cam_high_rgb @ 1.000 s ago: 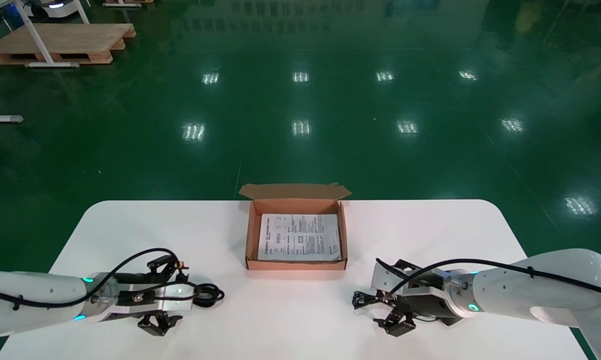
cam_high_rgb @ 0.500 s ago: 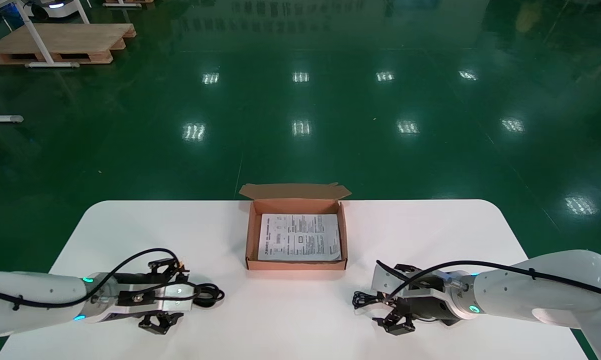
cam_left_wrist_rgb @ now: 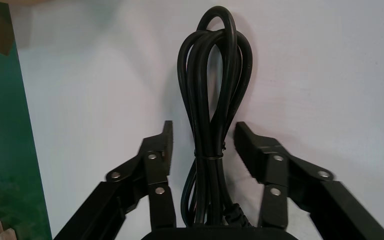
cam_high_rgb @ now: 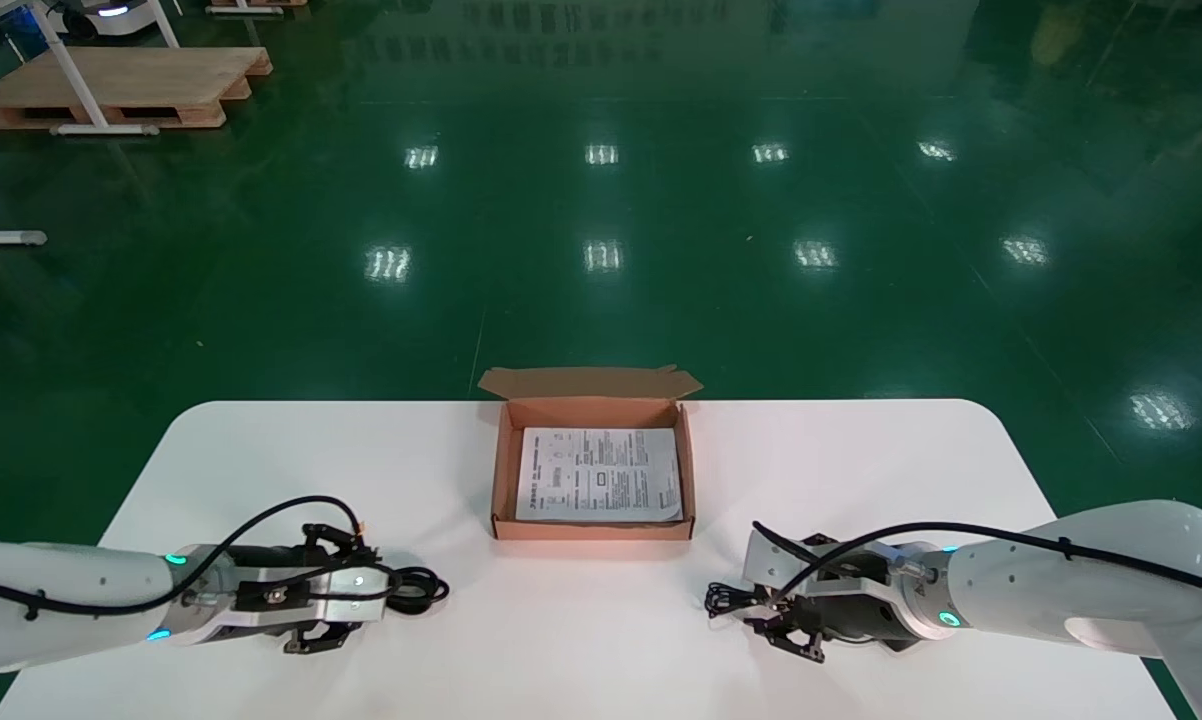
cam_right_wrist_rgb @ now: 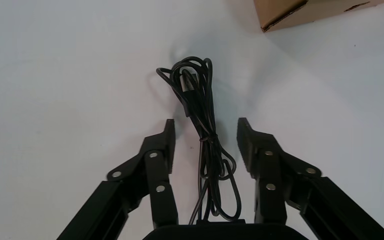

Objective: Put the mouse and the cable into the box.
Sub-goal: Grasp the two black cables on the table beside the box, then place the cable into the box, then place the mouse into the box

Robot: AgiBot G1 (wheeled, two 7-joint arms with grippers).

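A thick black cable bundle (cam_high_rgb: 421,588), tied at its middle, lies on the white table left of the box. My left gripper (cam_high_rgb: 356,590) straddles it; in the left wrist view the cable (cam_left_wrist_rgb: 212,75) runs between the fingers of the gripper (cam_left_wrist_rgb: 202,135), open, with gaps on both sides. A thin black cord bundle (cam_high_rgb: 726,600) with a plug lies to the right. My right gripper (cam_high_rgb: 766,612) straddles that cord (cam_right_wrist_rgb: 192,85), and the gripper (cam_right_wrist_rgb: 206,132) is open and not touching it. No mouse body shows.
The open cardboard box (cam_high_rgb: 501,480) stands at the table's middle back, flap up, with a printed sheet (cam_high_rgb: 599,475) on its floor. Its corner (cam_right_wrist_rgb: 290,12) shows in the right wrist view. Bare white table (cam_high_rgb: 581,650) lies between the arms.
Both grippers' fingers have narrowed inward around their bundles over the last second. The arms and both bundles have stayed in place.
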